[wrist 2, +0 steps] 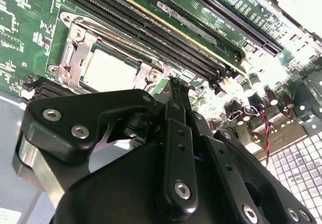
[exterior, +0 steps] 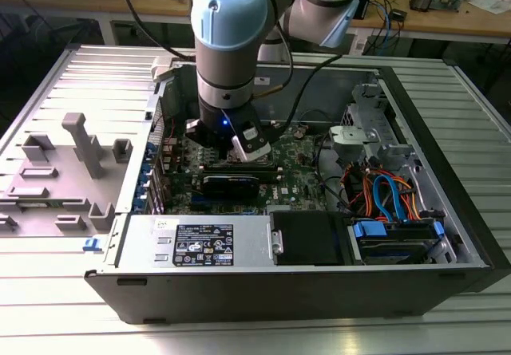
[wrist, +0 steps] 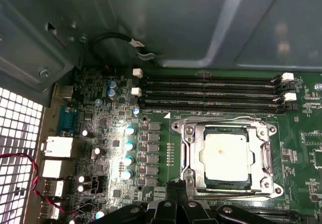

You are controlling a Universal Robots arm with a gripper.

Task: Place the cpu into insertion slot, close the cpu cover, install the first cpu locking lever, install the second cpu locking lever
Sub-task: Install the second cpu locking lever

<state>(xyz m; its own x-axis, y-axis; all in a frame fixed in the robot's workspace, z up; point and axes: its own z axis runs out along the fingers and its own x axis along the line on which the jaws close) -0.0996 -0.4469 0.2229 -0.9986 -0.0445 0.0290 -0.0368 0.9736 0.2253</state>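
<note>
You are looking at an open computer case [exterior: 447,171] lying on a ribbed metal desk [exterior: 255,331], with the arm [exterior: 227,44] reaching down into it. Inside the case the green board [wrist: 115,148] is filling most of the floor; a black drive bay [exterior: 307,235] and a bundle of orange and blue cables [exterior: 383,195] are sitting toward the exterior view's right.

On the board, the slot [wrist: 186,133] is already holding the cpu [wrist: 225,156], whose dull silver top is showing in both wrist views [wrist 2: 108,72]. The cover [wrist: 264,158] seems to be lying flat around the cpu, with the chip visible through its window, so I am judging the first two steps as done. About the two levers, I cannot tell from these pictures if they are locked; thin metal rods are running beside the frame, but their ends are not clear.

The gripper [wrist: 176,191] is hanging just beside the slot's edge, close above the board. Its fingers [wrist 2: 176,103] are looking pressed together and they are pinching nothing.
</note>
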